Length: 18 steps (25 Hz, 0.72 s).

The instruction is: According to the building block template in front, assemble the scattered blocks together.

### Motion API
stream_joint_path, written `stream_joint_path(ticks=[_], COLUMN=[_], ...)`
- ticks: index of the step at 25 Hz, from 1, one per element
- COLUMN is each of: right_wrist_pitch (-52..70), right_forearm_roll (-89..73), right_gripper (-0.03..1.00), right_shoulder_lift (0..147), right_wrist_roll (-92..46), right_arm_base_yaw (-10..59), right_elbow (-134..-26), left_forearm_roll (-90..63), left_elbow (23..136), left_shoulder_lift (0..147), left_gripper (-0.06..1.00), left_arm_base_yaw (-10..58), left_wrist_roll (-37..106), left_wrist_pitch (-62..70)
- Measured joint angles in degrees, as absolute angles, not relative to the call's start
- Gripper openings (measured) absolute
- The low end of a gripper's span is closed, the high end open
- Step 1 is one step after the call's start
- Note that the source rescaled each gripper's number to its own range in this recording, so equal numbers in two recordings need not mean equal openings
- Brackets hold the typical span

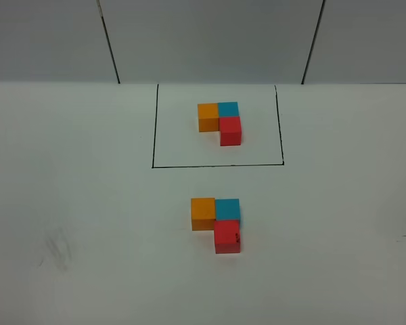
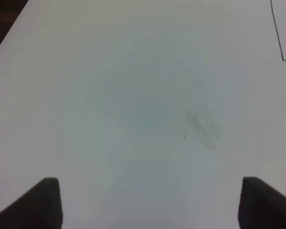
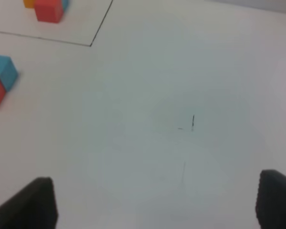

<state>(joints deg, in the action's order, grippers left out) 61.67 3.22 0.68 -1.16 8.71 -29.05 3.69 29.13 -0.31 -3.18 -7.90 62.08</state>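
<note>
already the three loose blocks look assembled: the orange block (image 1: 203, 212) sits left of the blue block (image 1: 227, 208), side by side, and the red block (image 1: 227, 237) sits just near of the blue one, all touching in an l. this copy lies in the middle of the table (image 1: 74, 203), near of the template (image 1: 220, 122), which stands inside the black frame (image 1: 153, 128) at the far side. as far as i can judge, both shapes match in colour order and in turn.

so the step in hand seems to be the end of the task, with both arms away from the blocks. the next move, i think, calls only for a check of small gaps between the cubes, and a light push if one is found.

the left gripper (image 2: 148, 202) is open, with nothing between its fingers, over bare table with a grey smudge (image 2: 202, 126). the right gripper (image 3: 155, 202) is open and empty too.

neither arm shows in the high view. the right wrist view cuts off the blocks at its edge, and the small black mark on the red block is too small to read.
</note>
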Motion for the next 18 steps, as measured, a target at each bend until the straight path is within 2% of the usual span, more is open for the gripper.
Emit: stream_joint_path(ticks=[18], right_wrist_pitch=[61.5], right_forearm_roll=[3.1], right_gripper=[0.79], right_shoulder_lift=[0.7], right_wrist_roll=[-1.6], right_arm_base_yaw=[8.7], right_elbow=[-28.9], left_forearm_roll=[3.7], left_elbow=[29.1], left_shoulder_lift=[-0.3], left_gripper=[0.64], left_arm_base_yaw=[-3.2], left_wrist_roll=[-7.9], left_wrist_pitch=[62.1])
